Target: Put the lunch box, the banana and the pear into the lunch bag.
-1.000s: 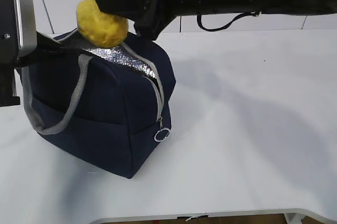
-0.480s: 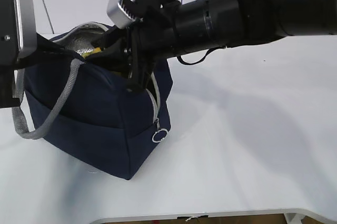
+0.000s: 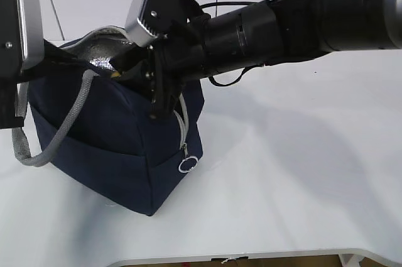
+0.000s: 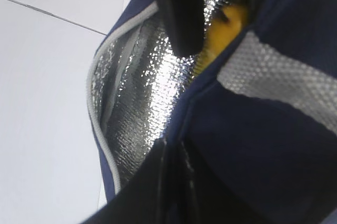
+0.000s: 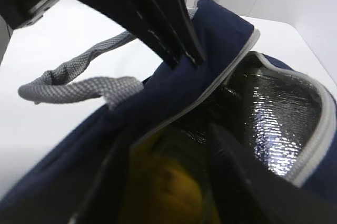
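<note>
The navy lunch bag (image 3: 125, 147) stands open on the white table, its silver lining (image 4: 142, 92) showing. My left gripper (image 3: 63, 59) is shut on the bag's near rim (image 4: 176, 182) and holds the mouth open; its fingers (image 5: 181, 50) pinch the rim in the right wrist view. My right gripper (image 3: 135, 72) reaches down inside the bag, and the yellow pear (image 5: 179, 192) fills the space between its fingers. The pear also shows in the left wrist view (image 4: 226, 23) beside a right finger (image 4: 179, 13). The lunch box and the banana are hidden.
A grey webbing handle (image 3: 56, 135) hangs down the bag's front. The zipper's ring pull (image 3: 187, 165) dangles at the bag's right corner. The white table (image 3: 301, 173) stretches to the right, and its front edge runs along the bottom.
My right gripper carried the pear from above the bag down into its mouth. The bag shifted slightly left and its mouth stands wider. The left gripper kept its hold.
</note>
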### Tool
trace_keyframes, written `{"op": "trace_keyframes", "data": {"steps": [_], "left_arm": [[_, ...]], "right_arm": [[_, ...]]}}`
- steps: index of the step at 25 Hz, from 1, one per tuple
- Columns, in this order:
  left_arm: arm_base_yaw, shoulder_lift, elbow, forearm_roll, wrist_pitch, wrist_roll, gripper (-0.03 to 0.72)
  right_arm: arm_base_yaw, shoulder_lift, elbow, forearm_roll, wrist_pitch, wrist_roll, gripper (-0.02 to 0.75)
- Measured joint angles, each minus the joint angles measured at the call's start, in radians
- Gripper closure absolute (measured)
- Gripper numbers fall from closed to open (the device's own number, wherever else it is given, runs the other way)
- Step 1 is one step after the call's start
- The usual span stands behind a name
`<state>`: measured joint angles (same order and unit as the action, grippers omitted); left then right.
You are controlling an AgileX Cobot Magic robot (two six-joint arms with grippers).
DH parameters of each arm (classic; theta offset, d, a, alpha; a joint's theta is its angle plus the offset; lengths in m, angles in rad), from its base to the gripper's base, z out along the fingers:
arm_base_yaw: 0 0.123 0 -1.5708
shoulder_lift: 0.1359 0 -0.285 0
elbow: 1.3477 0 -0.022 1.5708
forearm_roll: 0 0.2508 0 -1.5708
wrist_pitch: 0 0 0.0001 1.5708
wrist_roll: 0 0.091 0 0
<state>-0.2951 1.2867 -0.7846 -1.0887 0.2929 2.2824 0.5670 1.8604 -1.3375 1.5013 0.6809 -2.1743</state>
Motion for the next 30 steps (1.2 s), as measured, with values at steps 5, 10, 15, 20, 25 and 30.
{"op": "trace_keyframes", "data": {"steps": [5,10,15,20,25,30], "left_arm": [[0.000,0.000,0.000,0.000,0.002,0.000,0.701],[0.000,0.000,0.000,0.000,0.002,0.000,0.701],[0.000,0.000,0.000,0.000,0.000,0.000,0.701],[0.000,0.000,0.000,0.000,0.000,0.000,0.701],[0.000,0.000,0.000,0.000,0.000,0.000,0.701],[0.000,0.000,0.000,0.000,-0.002,0.000,0.701]], "right_arm": [[0.001,-0.002,0.000,-0.008,-0.006,0.008,0.273],[0.001,-0.041,0.000,-0.058,-0.014,0.121,0.263],[0.001,-0.092,-0.008,-0.303,-0.016,0.409,0.263],[0.005,-0.103,-0.109,-0.671,0.070,0.800,0.263],[0.005,-0.103,-0.275,-0.930,0.210,1.149,0.263],[0.005,-0.105,-0.401,-1.134,0.307,1.512,0.263]]}}
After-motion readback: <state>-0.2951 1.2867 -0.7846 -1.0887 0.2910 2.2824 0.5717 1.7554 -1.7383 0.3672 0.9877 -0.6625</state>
